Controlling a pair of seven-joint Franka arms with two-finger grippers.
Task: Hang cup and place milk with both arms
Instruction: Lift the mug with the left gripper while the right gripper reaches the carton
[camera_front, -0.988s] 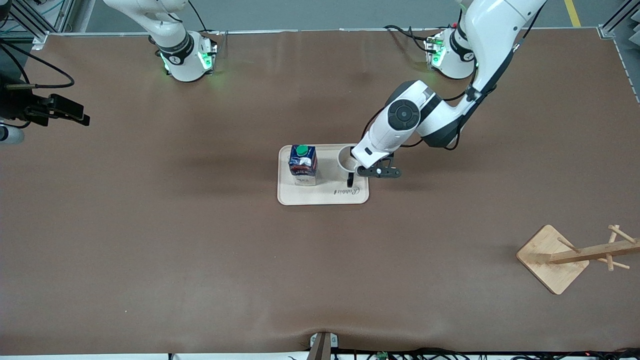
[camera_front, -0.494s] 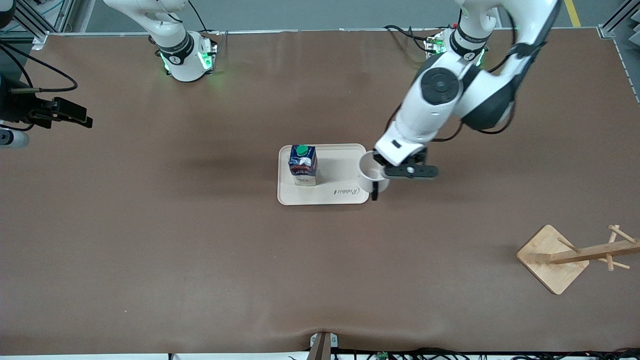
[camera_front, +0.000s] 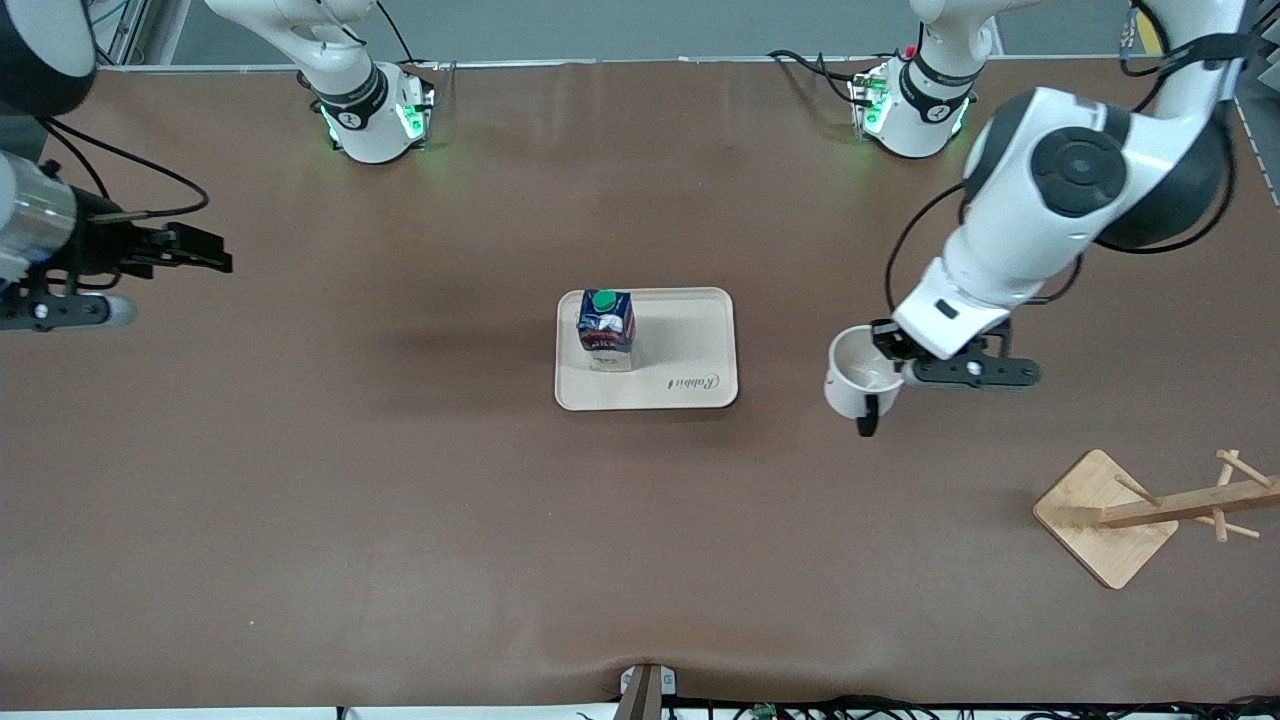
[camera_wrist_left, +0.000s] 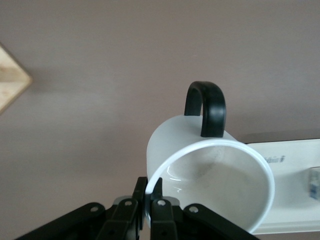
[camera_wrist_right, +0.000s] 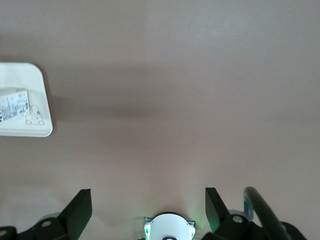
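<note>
Only up close, cup (camera_wrist_left: 210, 170) rim (pinched) between jaws.

The setting was a robotics laboratory or test cell rather than a home. Two white arms stood bolted on green-lit bases (camera_front: 375, 120) at one edge of a large table (camera_front: 400, 500) covered in plain brown sheet. Loose black cables (camera_front: 810, 65) ran from the bases, aluminium frame profiles (camera_front: 1235, 40) bounded the corners, and a grey floor with a yellow marking line (camera_front: 1145, 25) lay past the table edge.
</note>
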